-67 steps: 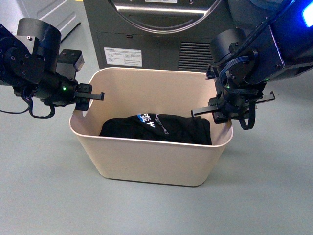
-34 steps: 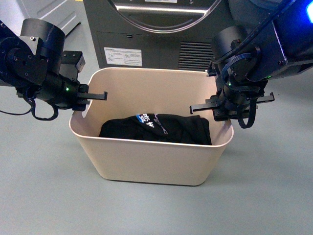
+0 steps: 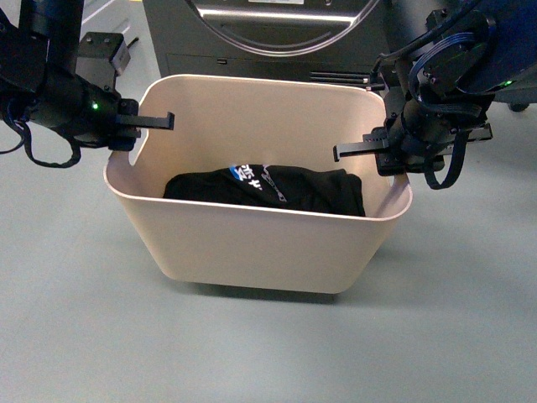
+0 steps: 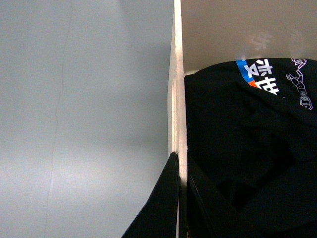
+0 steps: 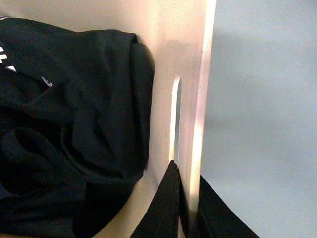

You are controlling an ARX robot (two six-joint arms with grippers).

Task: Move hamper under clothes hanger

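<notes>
The beige hamper (image 3: 252,243) hangs between my two arms, lifted off the grey floor, with a shadow under it. My left gripper (image 3: 134,126) is shut on the rim of its left short end. My right gripper (image 3: 382,155) is shut on the rim of its right short end. In the left wrist view the jaws (image 4: 179,198) pinch the thin hamper wall (image 4: 177,99). In the right wrist view the gripper (image 5: 188,208) clamps the hamper wall (image 5: 190,74) just by the slot handle (image 5: 176,114). The clothes hanger is out of view.
Black clothes with a blue-and-white print (image 3: 268,189) lie in the hamper's bottom; they also show in the left wrist view (image 4: 247,148) and the right wrist view (image 5: 74,124). The dark grey dryer (image 3: 268,34) stands right behind the hamper. Grey floor (image 3: 75,319) lies in front and to both sides.
Both arms have risen with the hamper held between them. The hamper has come up off the floor and now hides the dryer's label and vent.
</notes>
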